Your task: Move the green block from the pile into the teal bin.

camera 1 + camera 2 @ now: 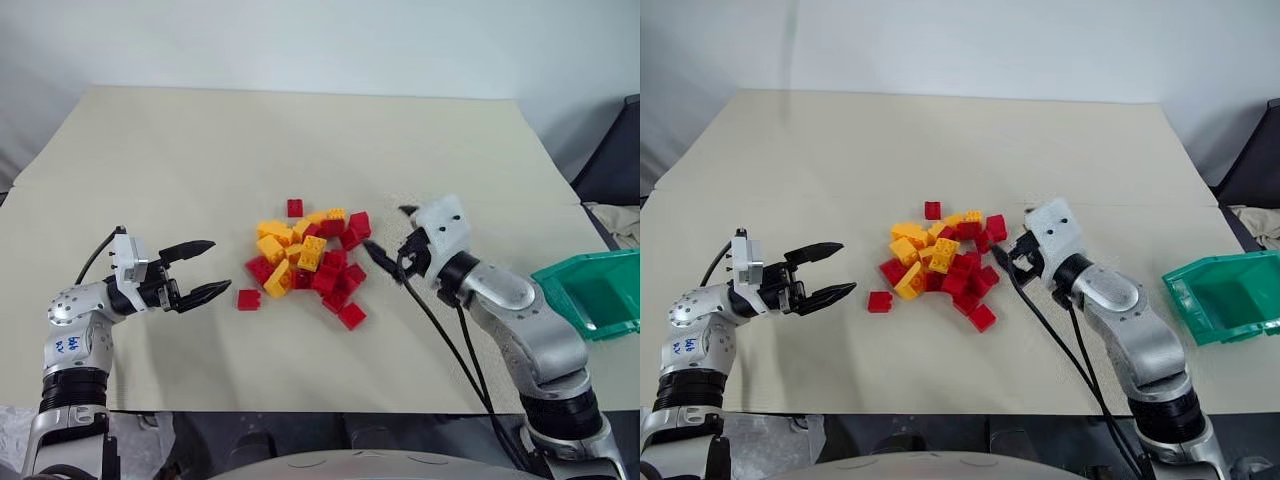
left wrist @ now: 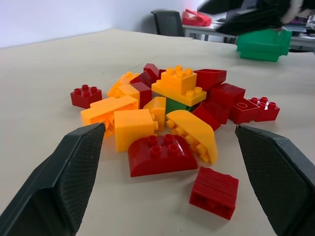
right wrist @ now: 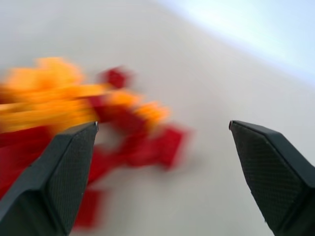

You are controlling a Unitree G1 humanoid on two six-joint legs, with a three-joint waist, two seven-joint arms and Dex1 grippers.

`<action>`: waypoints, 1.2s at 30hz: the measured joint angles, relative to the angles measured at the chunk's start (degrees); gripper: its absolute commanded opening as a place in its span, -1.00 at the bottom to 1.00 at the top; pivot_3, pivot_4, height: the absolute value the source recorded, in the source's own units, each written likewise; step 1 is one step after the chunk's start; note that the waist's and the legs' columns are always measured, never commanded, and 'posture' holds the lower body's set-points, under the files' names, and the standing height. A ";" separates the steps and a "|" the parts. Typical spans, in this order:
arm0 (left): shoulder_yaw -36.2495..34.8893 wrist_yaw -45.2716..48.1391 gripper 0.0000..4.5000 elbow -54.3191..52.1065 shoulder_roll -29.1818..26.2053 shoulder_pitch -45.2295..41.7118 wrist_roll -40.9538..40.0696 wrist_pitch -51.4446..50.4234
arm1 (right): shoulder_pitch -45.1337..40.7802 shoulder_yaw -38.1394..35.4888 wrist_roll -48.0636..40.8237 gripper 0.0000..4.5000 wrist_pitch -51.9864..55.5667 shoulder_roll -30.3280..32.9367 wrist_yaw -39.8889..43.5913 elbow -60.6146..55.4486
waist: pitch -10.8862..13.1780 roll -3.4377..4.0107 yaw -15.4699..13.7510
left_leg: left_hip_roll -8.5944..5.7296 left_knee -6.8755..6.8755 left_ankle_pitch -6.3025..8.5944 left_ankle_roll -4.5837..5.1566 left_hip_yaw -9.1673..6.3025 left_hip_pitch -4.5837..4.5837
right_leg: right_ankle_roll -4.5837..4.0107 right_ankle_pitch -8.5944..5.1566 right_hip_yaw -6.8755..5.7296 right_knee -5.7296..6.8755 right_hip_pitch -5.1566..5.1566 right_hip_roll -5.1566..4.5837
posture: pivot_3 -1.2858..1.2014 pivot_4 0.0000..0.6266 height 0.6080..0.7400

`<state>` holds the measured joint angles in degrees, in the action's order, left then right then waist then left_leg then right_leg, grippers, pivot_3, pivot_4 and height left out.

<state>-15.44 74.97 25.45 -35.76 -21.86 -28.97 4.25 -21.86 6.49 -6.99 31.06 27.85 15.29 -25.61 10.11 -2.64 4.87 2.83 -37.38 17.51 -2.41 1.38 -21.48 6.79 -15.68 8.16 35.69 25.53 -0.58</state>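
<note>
1. The step in hand looks like the search and approach: nothing is picked up yet. The green block [image 2: 178,105] sits buried in the middle of the pile [image 1: 305,255], with only a sliver of green showing in the left wrist view, under an orange-yellow brick [image 2: 179,86] and between red ones.

2. The left gripper [image 1: 205,270] hovers level just beside the pile on the robot's left, jaws spread wide and holding nothing. A lone red brick [image 1: 249,299] lies between it and the pile.

3. The right gripper [image 1: 1012,258] is at the pile's opposite edge, pointing in toward it; in its wrist view the jaws stand spread, with nothing between them.

4. The teal bin [image 1: 592,293] stands at the surface's right edge, well apart from the pile and nearer the right arm.

5. The next move, as I judge it, calls for uncovering the green block: nudging or lifting off the orange-yellow brick on top, then closing on the green one alone.

6. In the way are the tightly packed neighbours, so a grasp could catch a red or yellow brick along with it or scatter the heap. The right arm's black cables [image 1: 445,340] trail across the surface near the pile.

7. A dark chair [image 2: 168,22] stands beyond the surface.
</note>
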 measured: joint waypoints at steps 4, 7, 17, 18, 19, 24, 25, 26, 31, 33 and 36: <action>-0.01 -0.48 1.00 -0.07 0.45 0.24 -0.04 -0.01 | -0.02 4.14 11.11 0.69 -4.66 0.88 -4.33 4.03 | 0.00 0.00 0.08 | 0.00 0.04 0.00 0.00 0.01 0.02 | -0.01 0.00 0.01 0.00 0.00 0.02 | 0.03 -0.52 1.00; -0.01 -0.62 1.00 -0.19 0.50 0.24 -0.04 -0.03 | 0.23 4.74 13.59 0.27 -5.03 -0.35 -4.69 5.27 | 0.00 0.00 0.06 | 0.01 0.04 0.00 0.00 0.01 0.02 | -0.01 0.00 0.01 0.02 0.01 0.02 | 0.03 -0.52 1.00; -0.07 -1.37 1.00 -0.48 0.50 0.39 -0.07 -0.46 | 2.20 4.38 14.68 -0.99 -8.27 -1.63 -0.87 5.36 | 0.00 0.00 0.07 | 0.00 0.02 0.00 0.00 0.01 0.04 | -0.01 0.00 0.01 0.05 0.00 0.02 | 0.03 -0.52 1.00; -0.15 -1.41 1.00 -0.48 0.50 0.38 -0.07 -0.46 | 2.11 4.34 14.12 -0.99 -8.14 -1.74 0.10 5.24 | 0.00 0.00 0.06 | 0.00 0.02 0.00 0.00 0.01 0.04 | -0.01 0.00 0.02 0.06 0.00 0.02 | 0.03 -0.52 1.00; -0.24 -1.44 1.00 -0.48 0.50 0.38 -0.07 -0.47 | 2.00 4.32 13.36 -0.99 -7.61 -2.01 1.21 4.84 | 0.00 0.00 0.07 | 0.01 0.01 0.00 0.00 0.01 0.04 | -0.01 0.00 0.01 0.07 0.00 0.02 | 0.03 -0.52 1.00; -0.39 -1.42 1.00 -0.39 0.50 0.34 -0.07 -0.47 | -1.45 4.41 6.72 -0.99 2.67 -5.96 6.74 -0.05 | 0.00 0.00 0.07 | 0.02 -0.02 0.00 0.00 -0.01 0.06 | -0.01 0.00 0.01 0.15 0.00 0.03 | 0.03 -0.52 1.00; -0.37 -1.41 1.00 -0.37 0.51 0.28 -0.07 -0.47 | -2.69 4.41 5.07 -0.99 6.28 -7.35 7.41 -0.96 | 0.00 0.00 0.07 | 0.02 -0.04 0.00 0.00 -0.01 0.06 | -0.01 0.00 0.01 0.18 0.00 0.03 | 0.03 -0.52 1.00; -0.43 -1.39 1.00 -0.33 0.49 0.26 -0.07 -0.46 | -3.63 4.32 3.23 -0.99 9.73 -8.88 7.87 -1.65 | 0.00 0.00 0.05 | 0.03 -0.04 0.00 0.00 -0.02 0.06 | -0.01 0.00 0.01 0.18 0.00 0.03 | 0.03 -0.52 1.00; -0.36 -1.30 1.00 0.05 0.74 -1.05 -0.07 -0.39 | -13.72 2.51 -9.81 -0.99 31.05 -19.89 10.26 -0.49 | 0.01 0.03 0.17 | 0.07 -0.08 0.00 0.00 -0.06 0.09 | -0.04 -0.02 -0.06 0.27 0.00 0.03 | 0.03 -0.52 1.00; -0.42 -1.31 1.00 0.08 0.76 -1.12 -0.06 -0.39 | -15.98 2.90 -11.64 -0.99 33.30 -21.17 10.72 1.44 | 0.01 0.02 0.16 | 0.06 -0.07 0.00 0.00 -0.05 0.07 | -0.04 -0.02 -0.06 0.22 0.00 0.00 | 0.03 -0.52 1.00; -0.49 -1.38 1.00 -0.02 0.75 -0.86 -0.07 -0.39 | -17.15 5.73 -12.66 -0.99 33.95 -22.85 10.92 4.87 | 0.01 0.02 0.16 | 0.05 -0.02 0.00 0.00 -0.06 0.01 | -0.04 -0.02 -0.09 0.18 0.00 -0.02 | 0.03 -0.52 1.00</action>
<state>-15.93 73.59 25.43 -35.01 -22.72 -29.04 3.87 -39.01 12.22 -19.65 65.01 5.00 26.21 -20.74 10.12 -2.62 5.02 2.88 -37.40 17.51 -2.41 1.32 -21.47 6.75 -15.70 8.07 35.87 25.53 -0.60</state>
